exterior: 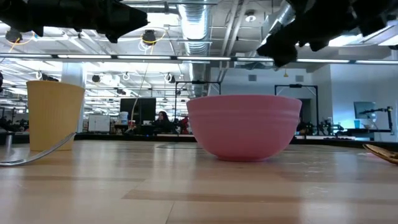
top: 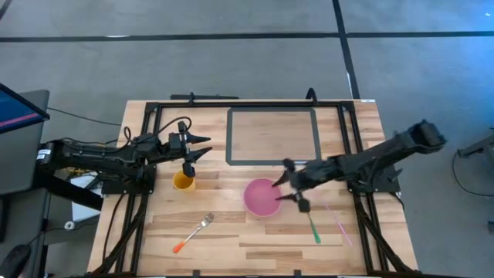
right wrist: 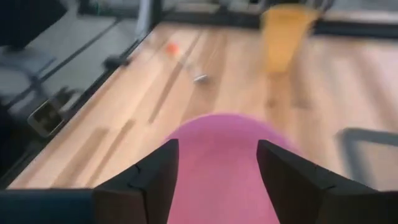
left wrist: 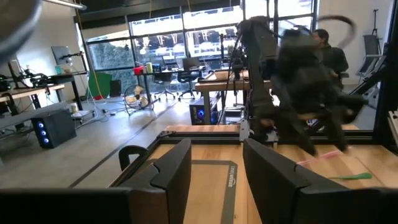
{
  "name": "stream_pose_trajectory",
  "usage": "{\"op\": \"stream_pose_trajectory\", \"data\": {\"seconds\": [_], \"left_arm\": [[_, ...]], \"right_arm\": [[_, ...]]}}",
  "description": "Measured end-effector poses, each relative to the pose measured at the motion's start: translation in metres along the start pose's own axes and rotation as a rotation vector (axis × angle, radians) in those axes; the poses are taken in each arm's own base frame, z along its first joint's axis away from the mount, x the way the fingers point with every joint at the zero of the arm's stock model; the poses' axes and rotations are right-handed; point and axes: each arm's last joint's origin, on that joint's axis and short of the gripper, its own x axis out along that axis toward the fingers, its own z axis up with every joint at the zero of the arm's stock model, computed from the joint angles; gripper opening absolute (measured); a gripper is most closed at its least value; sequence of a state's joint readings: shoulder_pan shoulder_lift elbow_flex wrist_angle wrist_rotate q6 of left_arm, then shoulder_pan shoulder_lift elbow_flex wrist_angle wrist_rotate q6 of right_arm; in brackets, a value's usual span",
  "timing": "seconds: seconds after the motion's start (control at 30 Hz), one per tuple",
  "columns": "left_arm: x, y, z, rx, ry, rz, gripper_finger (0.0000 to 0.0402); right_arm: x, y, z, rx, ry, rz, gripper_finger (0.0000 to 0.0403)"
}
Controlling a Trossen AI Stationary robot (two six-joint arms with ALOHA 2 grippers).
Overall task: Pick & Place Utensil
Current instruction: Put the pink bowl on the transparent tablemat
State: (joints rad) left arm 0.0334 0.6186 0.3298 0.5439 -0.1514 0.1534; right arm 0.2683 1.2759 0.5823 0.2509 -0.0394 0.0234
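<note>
My left gripper is open and hovers above the table just beyond the yellow cup, which stands upright. My right gripper is open above the right rim of the pink bowl; in the right wrist view the bowl fills the space past the open fingers. A metal fork with an orange handle lies flat near the front edge. A green utensil and a pale pink utensil lie flat to the right of the bowl.
A dark rectangular frame outline is marked on the far middle of the wooden table. Black rails run along the table's left and right sides. In the low view the cup and the bowl stand apart.
</note>
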Motion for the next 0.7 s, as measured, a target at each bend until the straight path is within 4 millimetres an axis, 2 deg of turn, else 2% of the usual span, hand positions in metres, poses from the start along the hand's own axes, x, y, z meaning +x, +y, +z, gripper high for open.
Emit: {"op": "stream_pose_trajectory", "data": {"seconds": [0.2, 0.33, 0.53, 0.7], "left_arm": [[0.0, 0.0, 0.0, 0.0, 0.0, 0.0, 0.0147], [0.0, 0.0, 0.0, -0.001, 0.0, 0.0, 0.0145], [0.0, 0.0, 0.0, -0.006, 0.0, 0.0, 0.0145], [0.0, 0.0, 0.0, -0.039, 0.002, -0.001, 0.0144]], "right_arm": [[0.046, 0.018, 0.004, -0.012, 0.102, 0.148, 0.021], [0.066, 0.024, 0.007, -0.018, 0.13, 0.179, 0.0214], [0.084, 0.027, -0.008, -0.019, 0.222, 0.182, 0.0213], [0.091, 0.026, -0.017, -0.027, 0.256, 0.12, 0.0209]]}}
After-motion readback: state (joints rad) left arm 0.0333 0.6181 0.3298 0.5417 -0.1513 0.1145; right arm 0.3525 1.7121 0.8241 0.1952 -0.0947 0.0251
